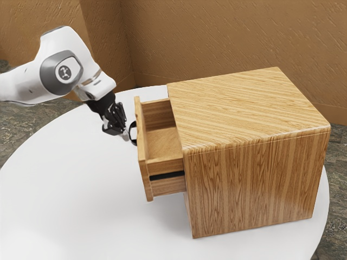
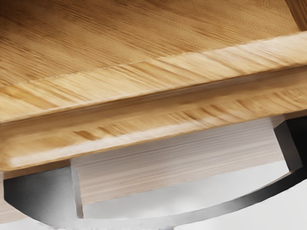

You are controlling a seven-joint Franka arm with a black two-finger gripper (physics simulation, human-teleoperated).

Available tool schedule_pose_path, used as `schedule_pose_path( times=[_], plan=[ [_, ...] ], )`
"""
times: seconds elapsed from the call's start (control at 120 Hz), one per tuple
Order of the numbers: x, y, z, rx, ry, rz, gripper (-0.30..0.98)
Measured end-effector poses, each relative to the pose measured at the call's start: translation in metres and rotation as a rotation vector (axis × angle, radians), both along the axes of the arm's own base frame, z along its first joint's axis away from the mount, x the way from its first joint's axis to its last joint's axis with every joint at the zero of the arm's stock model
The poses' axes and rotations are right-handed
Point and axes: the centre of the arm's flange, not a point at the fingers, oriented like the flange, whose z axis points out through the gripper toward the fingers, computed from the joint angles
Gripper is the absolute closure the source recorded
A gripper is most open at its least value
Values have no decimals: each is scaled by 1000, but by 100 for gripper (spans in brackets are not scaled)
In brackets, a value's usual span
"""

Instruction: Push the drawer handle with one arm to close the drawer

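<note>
Gripper (image 1: 126,134), black and angled downward, is right beside the drawer handle (image 2: 43,194) on its outer side; whether it touches it I can't make out. Nor can I tell how far open it is, or whether it has hold of anything. That handle, a glossy metal bow, curves out from the drawer front (image 1: 142,149). The drawer (image 1: 162,142) itself is pulled partway out of the wooden cabinet (image 1: 249,184), its pale wooden bottom plain to see, and a black strip (image 1: 167,176) runs along its outer side.

The cabinet has a striped, shiny grain and sits on a round white tabletop (image 1: 70,184). Beyond the table are brown, roughly textured walls (image 1: 217,38) meeting at a corner, and a mottled gray floor (image 1: 336,216).

As for markings, a round badge (image 1: 65,72) on the white arm (image 1: 32,81) bears an angular emblem, with no words I can read.

Part of the drawer's inside is hidden behind its raised front and under the cabinet top. The arm runs off at the exterior view's left, the tabletop is cut off at that view's lower edge, and one end of the handle is cropped in the wrist view.
</note>
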Motion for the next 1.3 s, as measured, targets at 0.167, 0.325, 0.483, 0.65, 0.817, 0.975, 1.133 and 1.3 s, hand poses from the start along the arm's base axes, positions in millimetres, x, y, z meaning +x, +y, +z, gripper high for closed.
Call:
schedule_pose_path(
  times=[0.167,0.325,0.483,0.65,0.817,0.975,1.133,1.3],
  plan=[
    [14,-12,3,-12,-6,9,79],
    [26,-31,5,-27,-10,4,79],
    [40,-43,4,-32,-12,9,79],
    [55,-53,2,-38,-14,16,79],
    [67,-67,-1,-41,-15,13,79],
    [81,-68,1,-35,-26,23,79],
    [78,-65,3,-43,-28,32,79],
    [-18,24,15,-77,-5,89,62]
  ],
)
